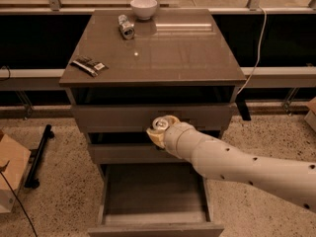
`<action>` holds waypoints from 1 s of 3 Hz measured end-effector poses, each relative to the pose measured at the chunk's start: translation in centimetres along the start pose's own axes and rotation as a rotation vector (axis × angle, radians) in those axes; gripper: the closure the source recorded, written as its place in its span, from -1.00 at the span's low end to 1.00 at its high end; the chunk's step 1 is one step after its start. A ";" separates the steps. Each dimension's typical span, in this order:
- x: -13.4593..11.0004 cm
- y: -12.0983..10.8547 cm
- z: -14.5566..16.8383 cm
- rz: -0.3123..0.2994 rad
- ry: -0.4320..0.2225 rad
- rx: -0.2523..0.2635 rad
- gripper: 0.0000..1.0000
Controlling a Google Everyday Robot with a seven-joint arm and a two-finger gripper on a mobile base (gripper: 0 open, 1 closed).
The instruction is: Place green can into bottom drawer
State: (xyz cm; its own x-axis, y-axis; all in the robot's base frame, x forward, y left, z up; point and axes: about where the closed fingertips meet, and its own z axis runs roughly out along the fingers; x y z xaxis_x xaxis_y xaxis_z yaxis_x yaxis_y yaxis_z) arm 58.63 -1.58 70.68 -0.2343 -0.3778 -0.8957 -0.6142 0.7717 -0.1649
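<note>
My gripper (159, 131) is in front of the cabinet, level with the lower part of the top drawer front and the gap below it and above the open bottom drawer (154, 195). It is shut on the green can (160, 123). Only the can's silver top shows between the cream fingers (154, 137); the green body is hidden by the gripper and wrist. The can is held upright. The bottom drawer is pulled out toward me, a wide shallow grey-brown box with a bare floor. My arm reaches in from the lower right.
On the cabinet top (187, 58) lie a small silver-grey can (126, 27), a white bowl (144, 7) and a dark packet (89, 65). A cardboard box (10, 174) and a black stand (39, 154) sit on the floor at left. A white cable (253, 68) hangs at right.
</note>
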 end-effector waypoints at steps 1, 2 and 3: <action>1.5 0.0 0.9 0.028 0.004 -0.002 1.00; 1.7 0.2 1.0 0.031 0.006 -0.008 1.00; 3.9 1.5 1.5 0.055 0.008 -0.057 1.00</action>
State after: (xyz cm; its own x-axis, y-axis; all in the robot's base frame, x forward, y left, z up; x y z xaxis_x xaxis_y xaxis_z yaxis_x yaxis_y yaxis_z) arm 57.97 -1.14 66.28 -0.2743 -0.3400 -0.8995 -0.6425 0.7608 -0.0917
